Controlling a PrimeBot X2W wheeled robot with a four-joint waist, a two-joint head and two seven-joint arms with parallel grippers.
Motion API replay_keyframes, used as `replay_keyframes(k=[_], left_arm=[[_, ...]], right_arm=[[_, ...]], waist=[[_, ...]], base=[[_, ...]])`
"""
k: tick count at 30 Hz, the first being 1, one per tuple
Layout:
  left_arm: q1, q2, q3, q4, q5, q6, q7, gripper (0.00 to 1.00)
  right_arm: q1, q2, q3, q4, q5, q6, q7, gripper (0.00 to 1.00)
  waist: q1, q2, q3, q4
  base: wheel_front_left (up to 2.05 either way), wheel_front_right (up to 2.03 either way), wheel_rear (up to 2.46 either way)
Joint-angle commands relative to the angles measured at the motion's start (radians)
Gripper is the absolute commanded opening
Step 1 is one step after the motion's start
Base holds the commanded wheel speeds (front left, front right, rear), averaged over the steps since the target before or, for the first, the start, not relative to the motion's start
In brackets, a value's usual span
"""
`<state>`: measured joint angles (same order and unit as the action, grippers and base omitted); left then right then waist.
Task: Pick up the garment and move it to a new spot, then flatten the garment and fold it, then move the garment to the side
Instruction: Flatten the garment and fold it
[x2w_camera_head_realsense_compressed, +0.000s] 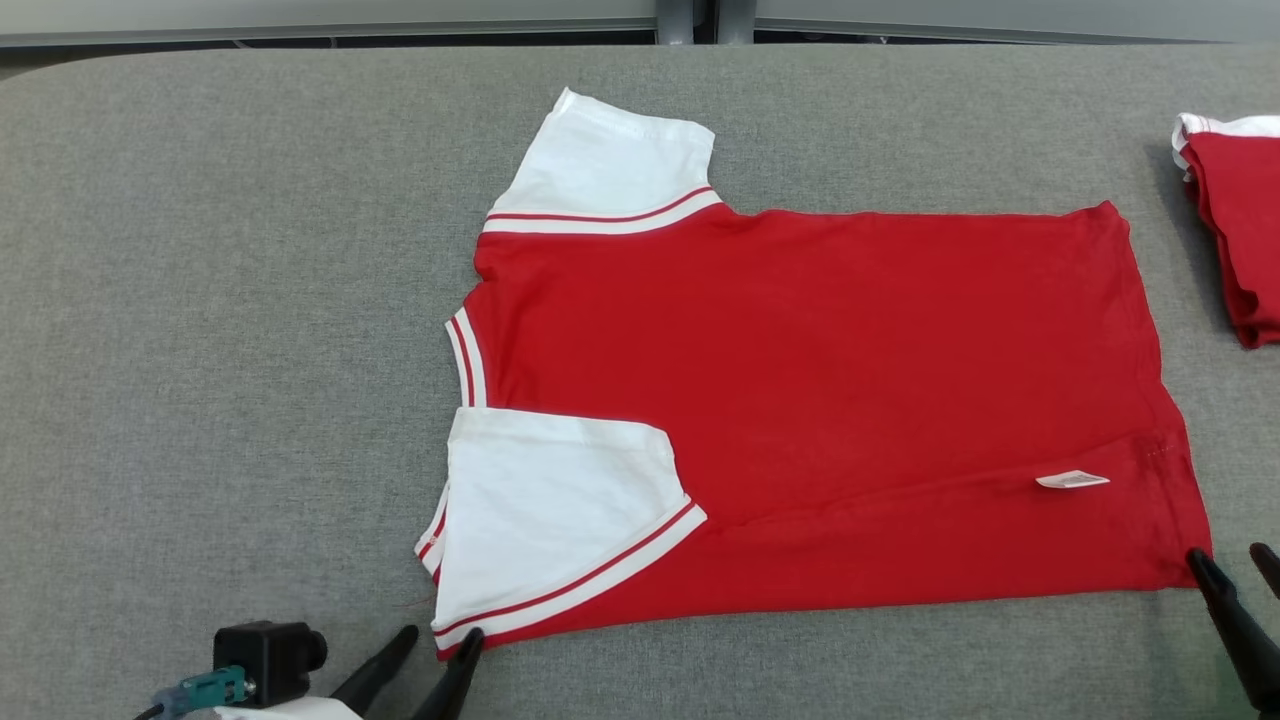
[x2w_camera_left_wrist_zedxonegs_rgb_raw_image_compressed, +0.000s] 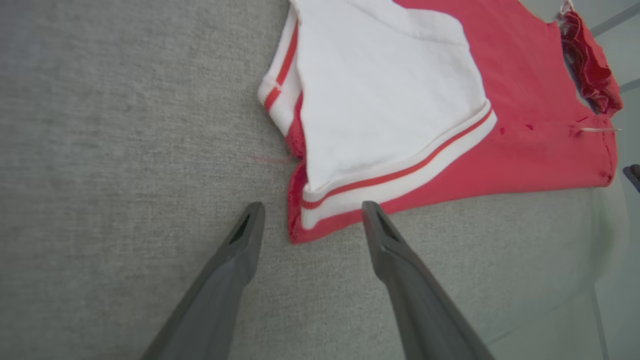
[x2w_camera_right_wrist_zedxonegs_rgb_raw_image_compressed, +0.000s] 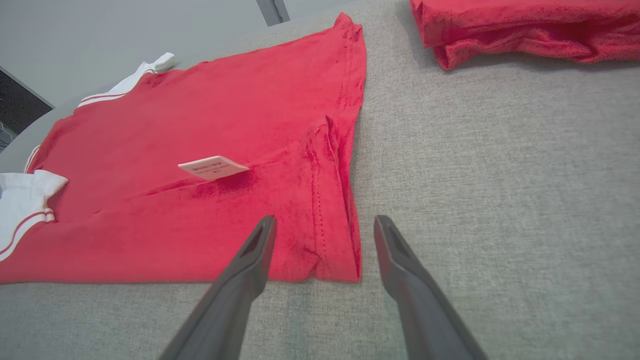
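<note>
A red T-shirt (x2w_camera_head_realsense_compressed: 820, 380) with white sleeves lies flat on the grey table, collar to the left and hem to the right. Its near sleeve (x2w_camera_head_realsense_compressed: 550, 510) is folded in over the body; the far sleeve (x2w_camera_head_realsense_compressed: 610, 160) sticks out. A white label (x2w_camera_head_realsense_compressed: 1072, 480) lies near the hem. My left gripper (x2w_camera_head_realsense_compressed: 438, 640) stands open at the shirt's near left corner (x2w_camera_left_wrist_zedxonegs_rgb_raw_image_compressed: 310, 220), the corner between its fingertips. My right gripper (x2w_camera_head_realsense_compressed: 1232, 562) stands open at the near hem corner (x2w_camera_right_wrist_zedxonegs_rgb_raw_image_compressed: 330, 260), one fingertip over the fabric, the other over bare table.
A second red garment (x2w_camera_head_realsense_compressed: 1235, 230), folded, lies at the table's far right edge, and appears as a folded garment (x2w_camera_right_wrist_zedxonegs_rgb_raw_image_compressed: 525, 30) in the right wrist view. Grey table cloth (x2w_camera_head_realsense_compressed: 220, 330) spreads wide to the left of the shirt. A small black camera block (x2w_camera_head_realsense_compressed: 268, 660) sits on my left arm.
</note>
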<state>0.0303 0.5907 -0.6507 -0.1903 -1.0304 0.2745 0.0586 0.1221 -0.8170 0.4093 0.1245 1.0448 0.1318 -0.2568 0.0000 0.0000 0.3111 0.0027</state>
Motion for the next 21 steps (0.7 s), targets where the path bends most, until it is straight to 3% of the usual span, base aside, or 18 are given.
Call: replay_keyframes(k=[1, 4, 8, 12, 16, 21], left_arm=[[-0.013, 0.013, 0.009, -0.004, 0.008, 0.006, -0.002, 1.0], [-0.021, 0.042, 0.051, -0.055, 0.002, 0.018, -0.017, 1.0], [-0.098, 0.12, 0.138, -0.127, 0.023, 0.037, -0.01, 1.0], [-0.304, 0.172, 0.167, -0.128, 0.057, 0.009, 0.083, 1.0], [-0.563, 0.12, 0.144, -0.013, 0.023, -0.047, 0.225, 1.0], [-0.865, 0.054, 0.079, 0.23, 0.033, -0.111, 0.404, 1.0]], right_arm=[[0.011, -0.002, -0.012, -0.001, -0.011, -0.002, -0.008, 1.0], [0.026, 0.012, -0.081, -0.023, -0.043, -0.002, -0.009, 1.0], [0.001, 0.068, -0.185, -0.086, -0.129, -0.002, -0.009, 1.0], [-0.06, 0.123, -0.203, -0.132, -0.23, -0.002, -0.009, 1.0], [-0.18, 0.167, -0.136, -0.13, -0.288, -0.002, -0.004, 1.0], [-0.324, 0.198, -0.016, -0.113, -0.325, -0.002, 0.009, 1.0]], waist=[[0.0, 0.0, -0.004, -0.003], [0.0, 0.0, -0.01, -0.01], [0.0, 0.0, -0.001, -0.018], [0.0, 0.0, 0.035, -0.03], [0.0, 0.0, 0.085, -0.069], [0.0, 0.0, 0.169, -0.145]], base=[[0.0, 0.0, 0.0], [0.0, 0.0, 0.0], [0.0, 0.0, 0.0], [0.0, 0.0, 0.0], [0.0, 0.0, 0.0], [0.0, 0.0, 0.0]])
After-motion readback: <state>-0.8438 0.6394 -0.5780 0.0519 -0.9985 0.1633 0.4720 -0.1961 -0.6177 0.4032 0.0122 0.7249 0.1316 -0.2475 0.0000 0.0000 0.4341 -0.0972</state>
